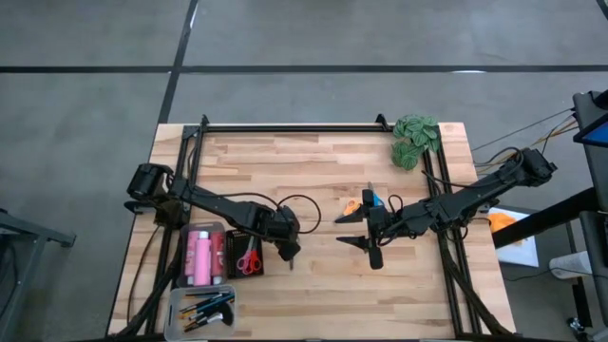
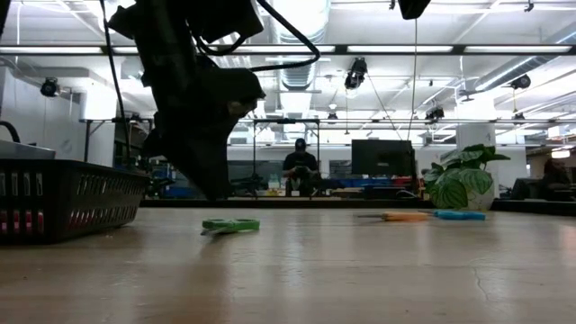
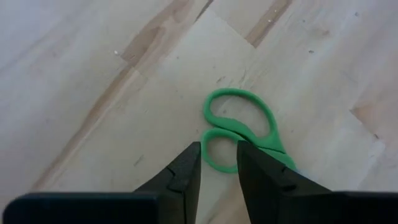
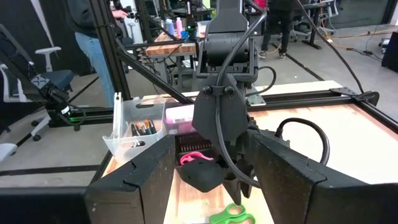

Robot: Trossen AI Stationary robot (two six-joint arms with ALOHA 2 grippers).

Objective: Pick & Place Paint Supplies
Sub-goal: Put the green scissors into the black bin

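Note:
Green-handled scissors (image 3: 239, 130) lie flat on the wooden table (image 1: 313, 166), also seen in the low view as scissors (image 2: 230, 225). My left gripper (image 3: 219, 168) points steeply down over them, open by a narrow gap. Its fingertips stand just above the nearer handle loop (image 3: 214, 163), clear of it in the low view. In the high view my left gripper (image 1: 288, 249) hides the scissors. My right gripper (image 1: 359, 233) hovers level and open right of the table's middle, holding nothing. Orange scissors (image 1: 351, 206) and blue scissors (image 1: 372, 199) lie flat beside it.
A black basket (image 1: 182, 271) at the left holds red scissors, and a clear bin beside it holds pink bottles (image 1: 199, 256). A clear tray (image 1: 180, 306) of brushes stands at the near left corner. A green leafy clump (image 1: 415, 140) sits far right. A person (image 2: 300, 166) sits far behind the table.

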